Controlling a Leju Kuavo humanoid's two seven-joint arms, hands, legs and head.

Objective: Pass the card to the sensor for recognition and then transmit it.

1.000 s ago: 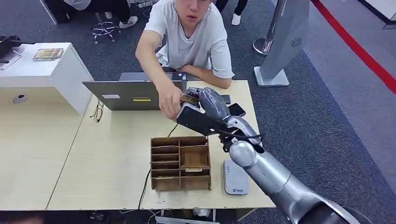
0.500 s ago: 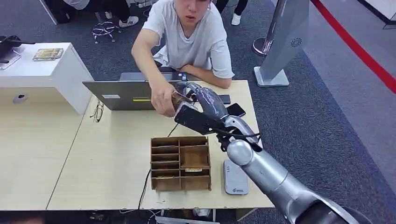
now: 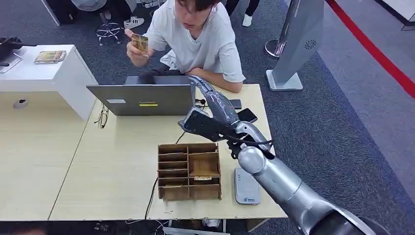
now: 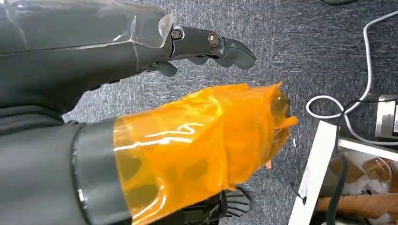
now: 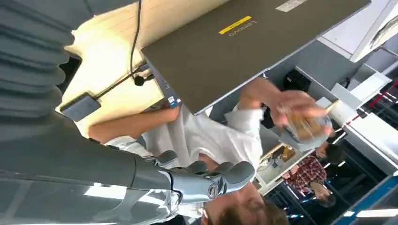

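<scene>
A white side table (image 3: 54, 73) sits at 10 o'clock. Next to it is the wooden desk (image 3: 112, 161). A grey laptop (image 3: 139, 100) stands at the far edge of the desk. A person (image 3: 200, 39) in a white shirt sits behind the laptop, at 12 o'clock. The person's hand (image 3: 134, 46) holds the card (image 3: 140, 42) up in the air, well apart from the robot. A brown box with slots (image 3: 188, 171) sits near the middle of the desk. The right hand (image 3: 208, 115) reaches out above the desk, just past the box. Its fingers are stretched out and it holds nothing. A small grey sensor (image 3: 246, 186) lies at 5 o'clock, just beside the box. The left hand (image 4: 206, 122) hangs over grey carpet. It holds nothing, and orange film covers its thumb.
</scene>
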